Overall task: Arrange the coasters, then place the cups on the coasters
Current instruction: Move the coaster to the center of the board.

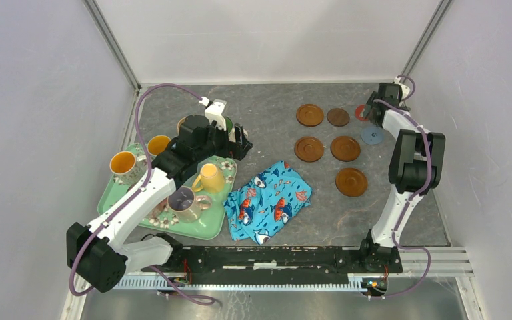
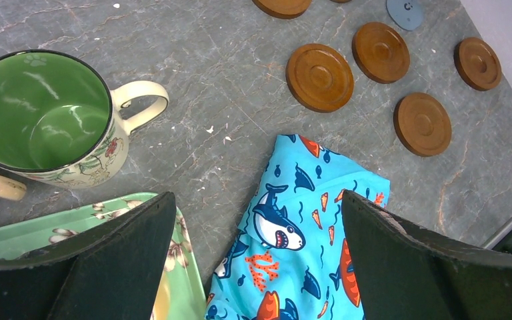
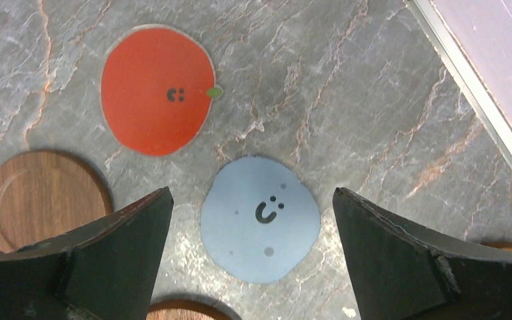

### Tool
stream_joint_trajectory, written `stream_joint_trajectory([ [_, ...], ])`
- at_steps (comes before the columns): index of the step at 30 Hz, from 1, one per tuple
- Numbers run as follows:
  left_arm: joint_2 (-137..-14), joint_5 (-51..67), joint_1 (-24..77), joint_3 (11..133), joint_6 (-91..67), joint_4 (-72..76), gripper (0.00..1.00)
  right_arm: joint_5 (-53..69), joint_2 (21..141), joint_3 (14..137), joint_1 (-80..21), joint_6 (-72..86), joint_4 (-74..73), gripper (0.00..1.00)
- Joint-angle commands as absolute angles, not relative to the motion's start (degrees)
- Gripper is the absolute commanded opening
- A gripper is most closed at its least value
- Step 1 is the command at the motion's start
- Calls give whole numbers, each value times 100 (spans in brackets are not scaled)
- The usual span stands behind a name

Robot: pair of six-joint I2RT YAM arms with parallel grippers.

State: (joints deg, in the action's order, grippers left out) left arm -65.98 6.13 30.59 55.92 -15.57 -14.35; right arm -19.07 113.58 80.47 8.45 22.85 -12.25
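Coaster arrangement judged in hand; right tool (image 3: 251, 200) is held apart above the blue-grey coaster (image 3: 260, 220), near the red coaster (image 3: 157, 90), at the far right of the surface (image 3: 373, 100); left tool (image 2: 257, 197), also apart and empty, is poised beside the green-lined cup (image 2: 40, 110) near the tray (image 2: 13, 237); next, a low, flat pinch is required.

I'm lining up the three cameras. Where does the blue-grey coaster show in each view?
Top external: the blue-grey coaster lies right of centre, in the upper half.
Left wrist: at the top edge, partly cut off.
Right wrist: mid-picture, below the red coaster.
Shared landmark: the ringed brown coaster beside it; in the right wrist view only its rim shows, bottom edge.
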Motion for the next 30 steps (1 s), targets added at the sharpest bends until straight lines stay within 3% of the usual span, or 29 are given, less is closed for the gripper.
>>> stream_joint_trajectory([
  [1, -6486, 674, 3032, 5617, -1574, -1178, 100, -1982, 11667, 8582, 909, 2218, -1416, 98],
  [16, -6523, 691, 3032, 5616, -1585, -1171, 100, -2092, 12077, 8597, 993, 2010, -1431, 98],
  [30, -6531, 728, 3032, 5616, -1600, -1169, 100, -2208, 11514, 7662, 1178, 1928, -1270, 98],
])
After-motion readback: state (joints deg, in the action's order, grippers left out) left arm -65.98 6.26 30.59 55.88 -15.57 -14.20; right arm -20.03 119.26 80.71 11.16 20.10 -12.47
